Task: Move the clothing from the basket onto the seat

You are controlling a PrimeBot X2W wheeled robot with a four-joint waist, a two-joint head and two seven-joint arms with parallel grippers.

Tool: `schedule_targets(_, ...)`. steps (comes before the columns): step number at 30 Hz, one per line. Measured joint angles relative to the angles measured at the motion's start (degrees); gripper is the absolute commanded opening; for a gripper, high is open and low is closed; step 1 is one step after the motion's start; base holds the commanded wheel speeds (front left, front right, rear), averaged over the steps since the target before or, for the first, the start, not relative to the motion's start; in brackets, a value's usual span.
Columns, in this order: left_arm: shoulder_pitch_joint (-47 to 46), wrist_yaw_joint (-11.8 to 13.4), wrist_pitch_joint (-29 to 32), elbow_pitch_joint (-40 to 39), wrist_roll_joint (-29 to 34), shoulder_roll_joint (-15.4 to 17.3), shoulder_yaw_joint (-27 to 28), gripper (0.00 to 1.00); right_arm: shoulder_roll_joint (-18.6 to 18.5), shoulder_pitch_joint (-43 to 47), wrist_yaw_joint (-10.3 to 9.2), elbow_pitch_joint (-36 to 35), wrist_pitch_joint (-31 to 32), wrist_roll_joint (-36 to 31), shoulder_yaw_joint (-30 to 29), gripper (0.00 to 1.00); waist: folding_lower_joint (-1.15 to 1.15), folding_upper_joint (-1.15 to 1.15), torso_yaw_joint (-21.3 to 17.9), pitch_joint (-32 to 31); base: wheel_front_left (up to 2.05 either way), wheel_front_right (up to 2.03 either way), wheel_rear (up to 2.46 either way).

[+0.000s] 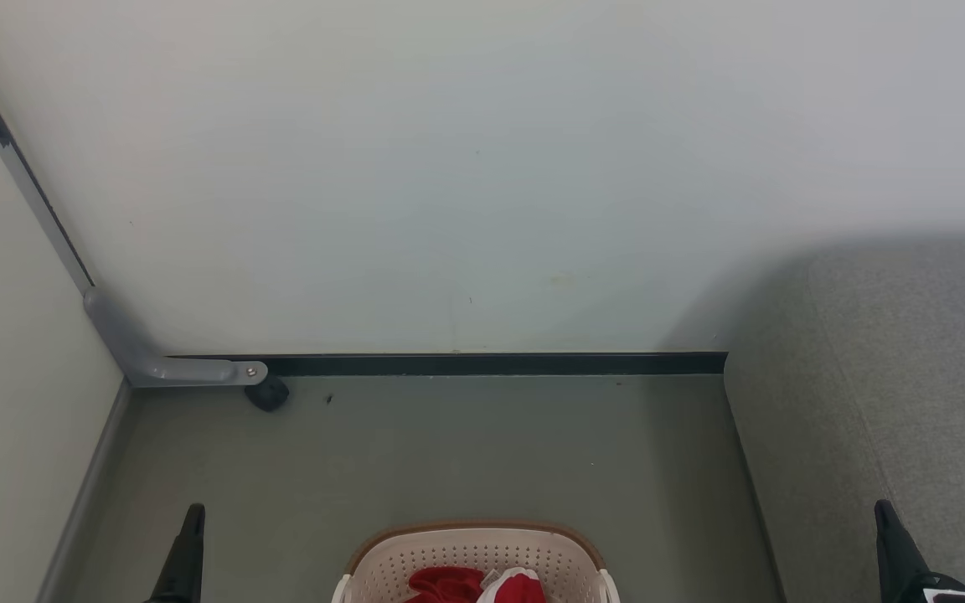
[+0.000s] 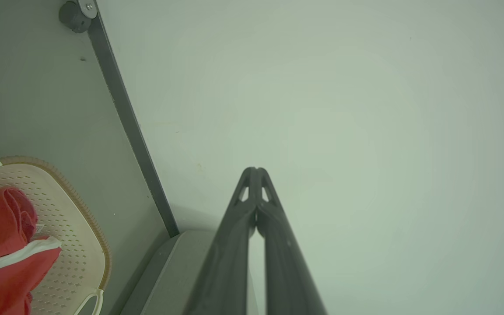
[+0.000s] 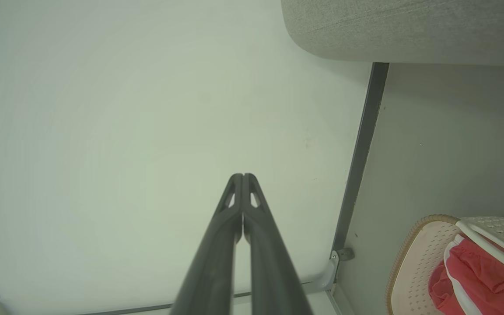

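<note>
Red clothing (image 1: 449, 584) lies in the basket (image 1: 482, 530) on the floor (image 1: 491, 444) before me, the grey seat (image 1: 910, 377) to its right. I hold both arms forward, left gripper (image 2: 255, 169) and right gripper (image 3: 243, 176) flanking the basket without touching it, fingers pressed together, empty, pointing at the pale wall (image 1: 482, 167).

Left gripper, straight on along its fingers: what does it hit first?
Probably the pale wall: the shut left gripper points at bare wall, nothing between as far as its wrist view shows. Distance unclear.
</note>
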Motion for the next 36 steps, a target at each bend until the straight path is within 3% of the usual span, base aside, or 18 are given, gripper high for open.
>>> schedule_targets(36, 0.0, 0.0, 0.0, 0.0, 0.0, 0.0, 0.0, 0.0, 0.0, 0.0, 0.0, 0.0, 0.0, 0.0, 0.0, 0.0, 0.0, 0.0, 0.0, 0.0, 0.0, 0.0, 0.0)
